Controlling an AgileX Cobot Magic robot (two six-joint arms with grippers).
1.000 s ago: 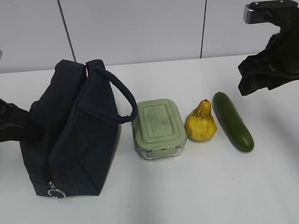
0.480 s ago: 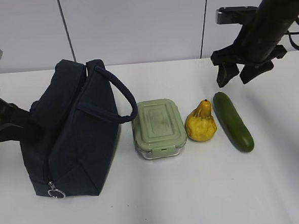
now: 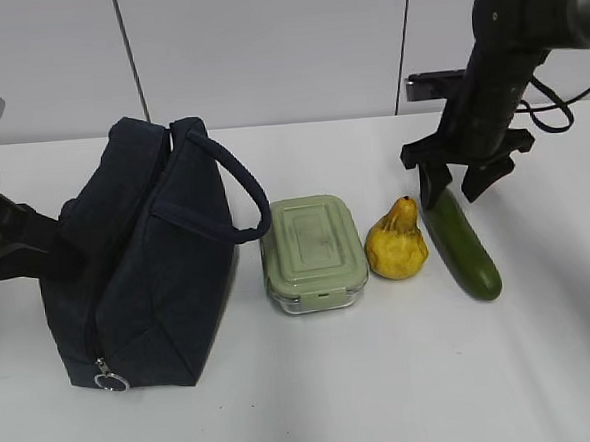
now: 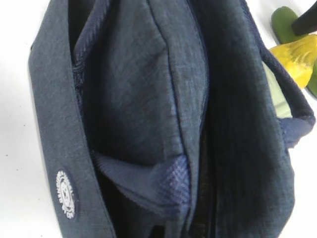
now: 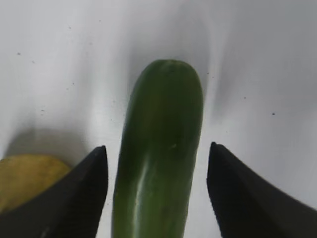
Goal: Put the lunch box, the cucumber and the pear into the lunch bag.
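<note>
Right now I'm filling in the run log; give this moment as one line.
right gripper: open, straddling dark green cucumber | left gripper: shut on navy fabric lunch bag | nothing packed

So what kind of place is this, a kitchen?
Probably not a kitchen: more likely a robot test room. There is a bare white table, a plain grey panelled wall, and black robot arms, the right gripper over a cucumber.

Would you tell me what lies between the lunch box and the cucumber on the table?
The pear lies between the lunch box and the cucumber, as the exterior view shows.
</note>
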